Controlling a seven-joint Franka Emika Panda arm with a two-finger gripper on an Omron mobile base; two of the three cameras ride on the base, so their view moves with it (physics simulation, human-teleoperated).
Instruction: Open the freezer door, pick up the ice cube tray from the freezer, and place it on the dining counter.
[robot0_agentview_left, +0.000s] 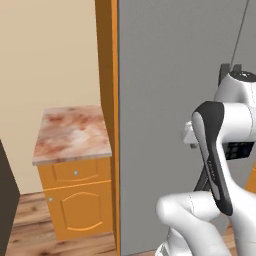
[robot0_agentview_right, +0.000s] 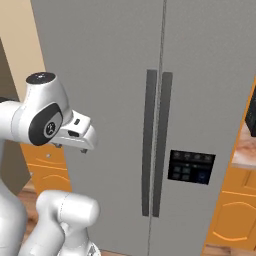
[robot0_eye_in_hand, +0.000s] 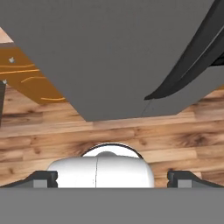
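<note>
The freezer door (robot0_agentview_right: 210, 90) is the right-hand grey door, with a black keypad panel (robot0_agentview_right: 191, 167) and a long dark handle (robot0_agentview_right: 162, 145); it stands shut. Its keypad (robot0_agentview_left: 238, 150) peeks out behind my arm in the left base view. My gripper (robot0_agentview_right: 71, 148) hangs in front of the wider plain door (robot0_agentview_right: 100, 75), left of both handles, pointing down at the floor. In the hand view its fingertips (robot0_eye_in_hand: 43, 178) are spread wide with nothing between them, and a dark handle (robot0_eye_in_hand: 192, 61) curves at the upper right. The ice cube tray is hidden behind the shut door. The dining counter is out of view.
A small orange cabinet (robot0_agentview_left: 75, 200) with a drawer, a panelled door and a marbled top stands left of the fridge. An orange side panel (robot0_agentview_left: 106, 75) frames the fridge. Another orange cabinet (robot0_agentview_right: 235, 215) sits at the right. Wooden floor (robot0_eye_in_hand: 175, 140) lies below.
</note>
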